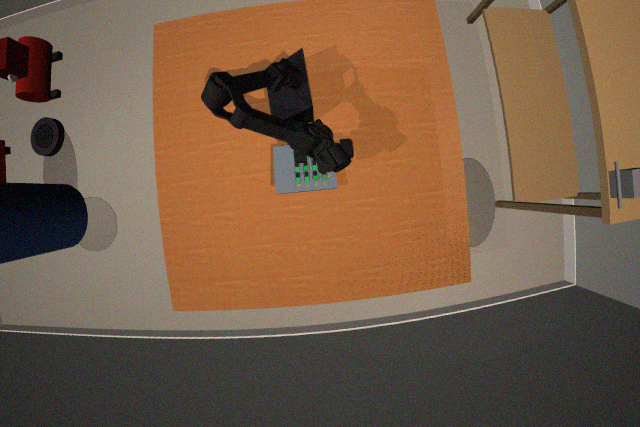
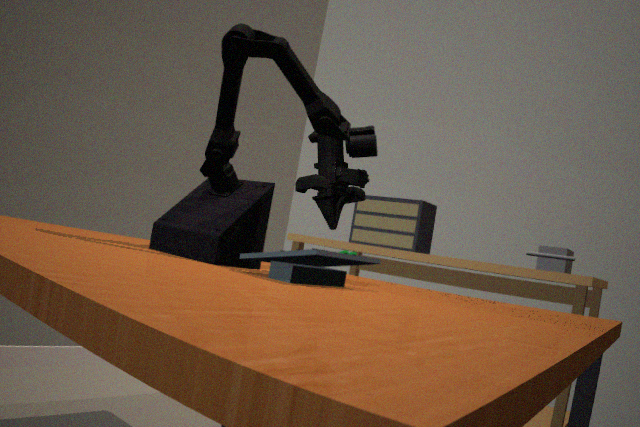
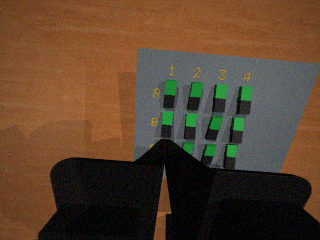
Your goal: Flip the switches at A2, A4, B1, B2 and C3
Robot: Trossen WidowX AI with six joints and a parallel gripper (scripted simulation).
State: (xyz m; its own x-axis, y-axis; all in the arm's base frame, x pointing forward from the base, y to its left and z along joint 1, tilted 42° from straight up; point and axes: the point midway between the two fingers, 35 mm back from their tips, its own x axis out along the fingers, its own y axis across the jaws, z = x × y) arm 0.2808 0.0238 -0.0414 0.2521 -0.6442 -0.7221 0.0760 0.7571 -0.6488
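Observation:
The grey-blue panel stands on a low base. My gripper is shut and empty, its tips above the panel; in the wrist view they overlap the panel just below B1. Each switch has a green and a dark half. In the wrist view A1, A2, A3, A4, B1, B2 and B4 show. B3 and C3 look more slanted. Fingers hide C1. I cannot tell surely which ends are raised.
The panel rests on the orange wooden table. The arm's dark base block is close behind the panel. A wooden bench and a drawer unit are beyond the table.

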